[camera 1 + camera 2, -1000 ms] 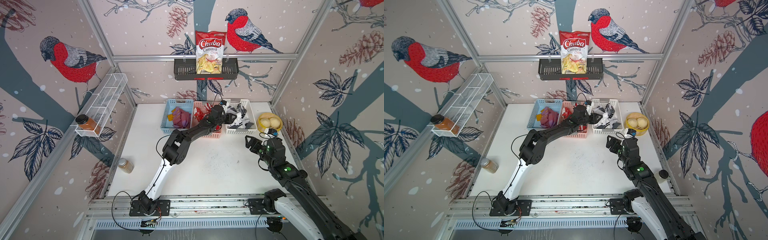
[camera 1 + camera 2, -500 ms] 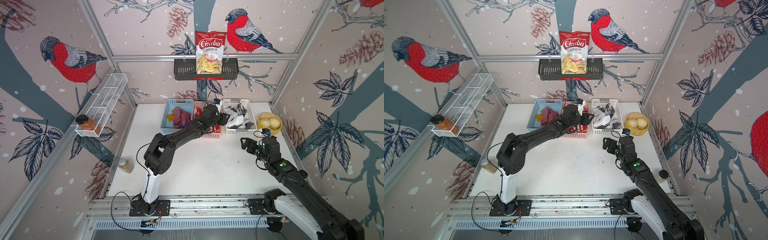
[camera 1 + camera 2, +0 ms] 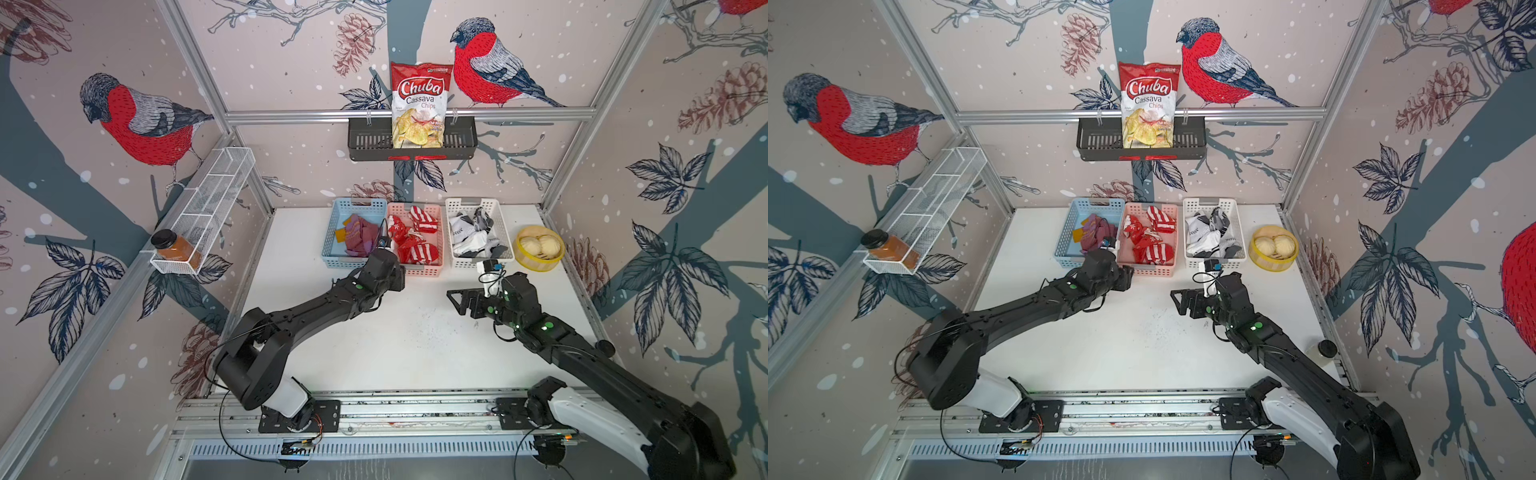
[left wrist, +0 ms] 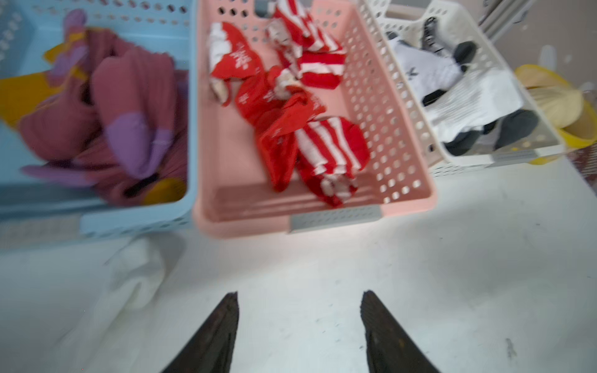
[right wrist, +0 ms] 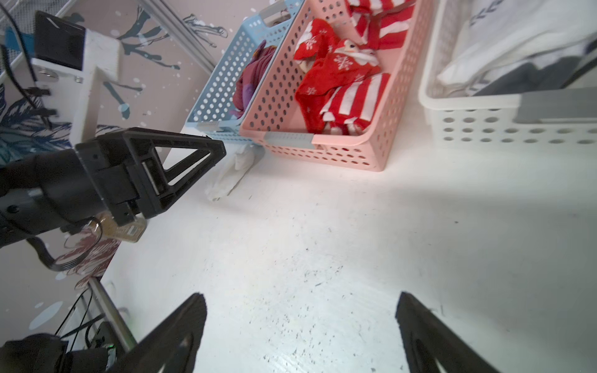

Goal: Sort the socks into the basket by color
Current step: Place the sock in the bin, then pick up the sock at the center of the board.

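Top views: maroon socks [image 3: 360,239] in blue basket [image 3: 330,232], red socks [image 3: 415,245] in pink basket [image 3: 419,270], white socks [image 3: 471,239] in white basket [image 3: 505,232]. Worktop [image 3: 415,345] looks bare, but left arm [image 3: 316,307] covers the blue/pink front. Left wrist: left end effector [image 4: 298,294] partly open, empty; stray white sock [image 4: 132,274] lies on the worktop by the blue basket. Right wrist: same sock at the blue/pink corner, maybe tucked under; right end effector [image 5: 300,295] wide open, empty. Plan: come in low, pinch the free end clear of the wall, carry it to the white basket.
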Controlling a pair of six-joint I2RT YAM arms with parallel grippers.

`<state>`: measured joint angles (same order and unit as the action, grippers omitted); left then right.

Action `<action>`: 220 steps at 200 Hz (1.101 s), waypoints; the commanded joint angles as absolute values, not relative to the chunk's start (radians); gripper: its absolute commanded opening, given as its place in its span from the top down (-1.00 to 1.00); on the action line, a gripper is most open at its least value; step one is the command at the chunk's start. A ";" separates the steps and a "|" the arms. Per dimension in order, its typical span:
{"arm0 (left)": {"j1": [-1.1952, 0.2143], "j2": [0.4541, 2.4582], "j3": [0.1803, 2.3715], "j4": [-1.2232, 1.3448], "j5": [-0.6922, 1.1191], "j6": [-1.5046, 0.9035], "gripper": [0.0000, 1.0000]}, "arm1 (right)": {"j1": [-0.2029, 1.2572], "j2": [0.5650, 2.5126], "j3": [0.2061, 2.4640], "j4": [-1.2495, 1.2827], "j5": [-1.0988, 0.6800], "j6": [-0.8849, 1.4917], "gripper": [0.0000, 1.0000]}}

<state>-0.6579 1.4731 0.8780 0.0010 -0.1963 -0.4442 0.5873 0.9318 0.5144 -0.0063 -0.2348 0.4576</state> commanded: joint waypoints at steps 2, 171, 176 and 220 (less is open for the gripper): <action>-0.606 1.409 0.787 -0.047 -0.245 -0.482 -0.27 | 0.647 0.949 0.516 0.072 -0.235 0.427 -0.88; -0.449 1.612 0.794 0.050 -0.292 -0.405 -0.31 | 0.917 1.087 0.526 0.162 -0.062 0.395 -0.92; -0.450 1.623 0.800 0.047 -0.290 -0.402 -0.29 | 0.918 1.085 0.526 0.161 -0.061 0.395 -0.92; -0.450 1.673 0.826 0.031 -0.295 -0.397 -0.03 | 0.917 1.062 0.522 0.153 -0.038 0.404 -0.92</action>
<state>-0.4500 1.6585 0.8124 0.0372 -0.2775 -0.4129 0.9157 1.0729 0.5179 0.1406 -0.0620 0.3927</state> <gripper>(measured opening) 0.545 0.962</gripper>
